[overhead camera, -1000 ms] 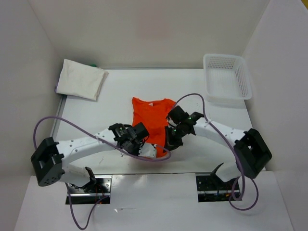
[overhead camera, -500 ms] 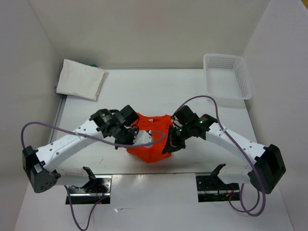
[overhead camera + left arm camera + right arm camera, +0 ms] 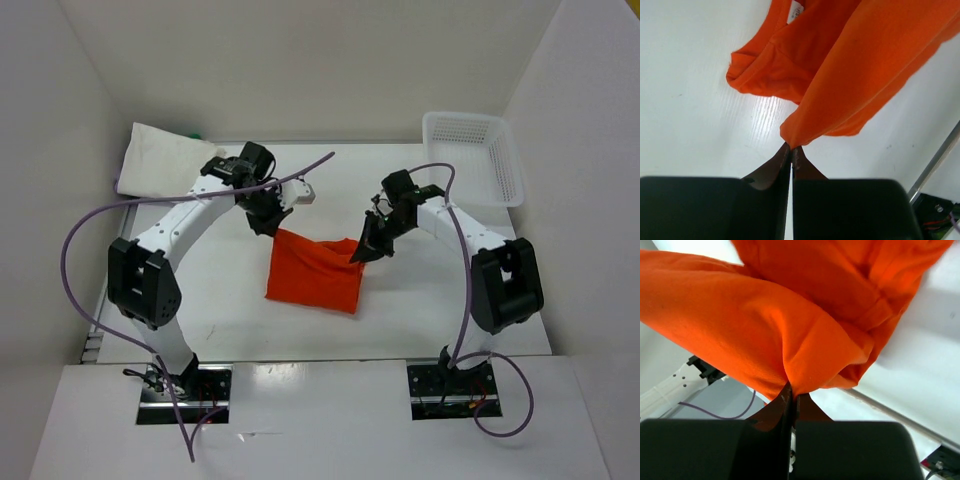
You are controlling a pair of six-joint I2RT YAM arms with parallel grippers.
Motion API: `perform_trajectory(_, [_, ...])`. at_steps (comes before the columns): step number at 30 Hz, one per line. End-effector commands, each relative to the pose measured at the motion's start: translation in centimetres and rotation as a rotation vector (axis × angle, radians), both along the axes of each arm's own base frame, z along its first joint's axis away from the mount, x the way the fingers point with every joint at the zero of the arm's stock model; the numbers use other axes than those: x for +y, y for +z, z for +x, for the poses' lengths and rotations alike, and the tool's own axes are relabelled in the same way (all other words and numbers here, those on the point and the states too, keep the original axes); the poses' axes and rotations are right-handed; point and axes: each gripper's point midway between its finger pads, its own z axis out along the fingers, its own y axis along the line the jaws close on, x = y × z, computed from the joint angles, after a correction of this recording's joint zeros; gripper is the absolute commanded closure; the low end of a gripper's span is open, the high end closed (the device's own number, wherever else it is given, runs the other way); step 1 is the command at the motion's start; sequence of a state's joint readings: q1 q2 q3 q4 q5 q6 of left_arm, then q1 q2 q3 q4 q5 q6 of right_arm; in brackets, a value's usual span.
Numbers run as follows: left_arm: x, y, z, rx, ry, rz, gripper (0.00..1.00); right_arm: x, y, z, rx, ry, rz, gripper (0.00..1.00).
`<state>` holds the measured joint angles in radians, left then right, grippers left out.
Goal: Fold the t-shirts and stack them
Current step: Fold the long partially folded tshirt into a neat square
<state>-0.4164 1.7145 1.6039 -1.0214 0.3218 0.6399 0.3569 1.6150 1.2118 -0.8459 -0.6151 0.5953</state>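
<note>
I see the orange-red t-shirt point(image 3: 315, 275) doubled over, hung by two upper corners, its lower part resting mid-table point(image 3: 230, 320). The white t-shirt point(image 3: 165, 165) lies folded at the far-left corner, green cloth point(image 3: 192, 134) peeking behind.

Bright even light, soft shadows, sharp

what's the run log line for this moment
phase: fold | orange t-shirt: held at two points | left pincer: shut on it | right pincer: shut on it

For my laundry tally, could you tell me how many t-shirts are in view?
2 for certain: an orange t-shirt held partly lifted in the middle, and a folded white t-shirt at the far left corner. A green sliver behind it hints others may be hidden.
</note>
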Motion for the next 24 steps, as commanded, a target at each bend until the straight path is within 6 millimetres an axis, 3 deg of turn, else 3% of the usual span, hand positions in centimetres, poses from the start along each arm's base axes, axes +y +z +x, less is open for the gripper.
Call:
perform_trajectory(1, [-1.6,0.2,2.1,0.003,0.031,-0.083,0.95,-0.5,-0.1,1.7,-0.016,0.026,0.034,1.00])
perform_trajectory(5, [-2.1,-0.5,4.2,-0.003,0.068,-0.100,0.94,-0.6,-0.4,3.9,-0.029,0.008,0.054,1.00])
perform_trajectory(9, [-2.4,-2.1,4.8,0.023,0.109,-0.095,0.93,-0.9,-2.8,5.1,0.015,0.001,0.048,1.00])
perform_trajectory(11, [-2.0,-3.4,5.2,0.034,0.135,-0.063,0.93,-1.1,-3.3,6.0,-0.001,-0.011,0.052,0.95])
perform_trajectory(12, [-1.9,-3.7,5.3,0.037,0.152,-0.059,0.93,-1.3,-3.3,6.7,-0.006,-0.028,0.055,0.91])
perform_trajectory(16, [-0.7,-6.3,6.3,0.036,0.225,-0.004,0.90,-1.6,-4.2,9.5,-0.043,-0.061,0.057,0.47])
perform_trajectory(17, [-0.6,-6.5,6.6,0.026,0.248,-0.002,0.88,-1.9,-4.5,10.0,-0.045,-0.077,0.060,0.47])
perform_trajectory(21, [0.1,-9.0,7.4,0.026,0.296,0.050,0.70,-3.0,-4.1,13.4,-0.133,-0.149,0.024,0.46])
perform_trajectory(24, [1.5,-9.3,8.2,0.007,0.357,0.072,0.63,-3.3,-0.7,14.7,-0.277,-0.170,-0.010,0.46])
